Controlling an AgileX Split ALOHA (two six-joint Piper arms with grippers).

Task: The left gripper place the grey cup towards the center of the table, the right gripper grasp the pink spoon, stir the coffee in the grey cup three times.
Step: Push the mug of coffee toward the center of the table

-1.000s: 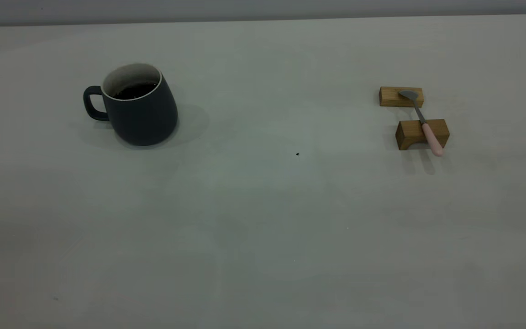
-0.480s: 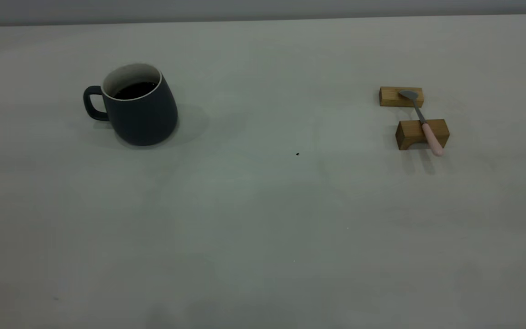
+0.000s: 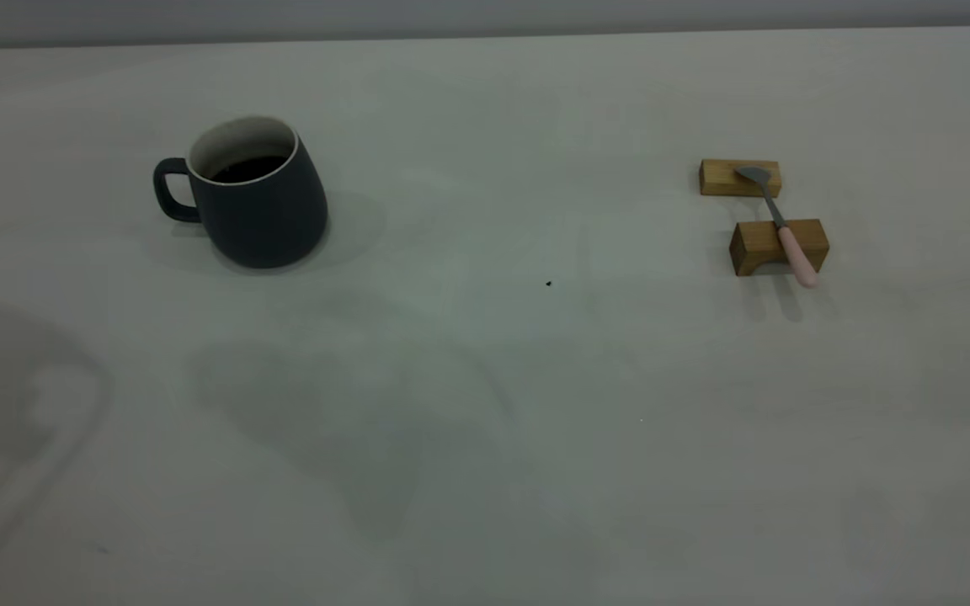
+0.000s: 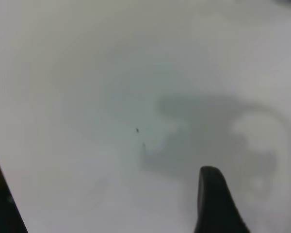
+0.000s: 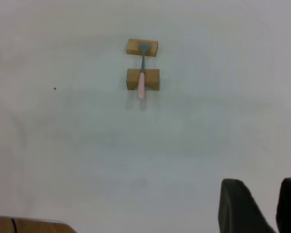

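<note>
Nothing of the task is done yet, judging by how things are lying.

The grey cup [image 3: 253, 198] is sitting upright on the counter [image 3: 485, 404], toward the far left side, handle pointing away from the centre, w/ dark coffee [image 3: 249, 168] showing inside. It's not at the centre yet. Neither arm is showing in the exterior view; only soft shadows are falling on the near-left part of the counter, which probably means the left arm is somewhere above there.

Left tool [image 4: 218, 204]: the left wrist view is catching just one dark fingertip over bare counter and its own shadow. It's released, and the cup isn't in that view, so it's apparently not close to it.

Right tool [image 5: 269, 206]: two dark fingertips are showing w/ a gap between them, so it's released and empty. The pink spoon [image 5: 141, 80] is lying well ahead of it, untouched, bridged across two wooden blocks [image 5: 142, 63]: metal bowl resting on the farther block, pink handle crossing the nearer one and sticking out toward the tool.

Still left, i.e. everything: left tool taking the cup and moving it centre-ward, right tool picking the spoon off the blocks, then three stirs.
</note>
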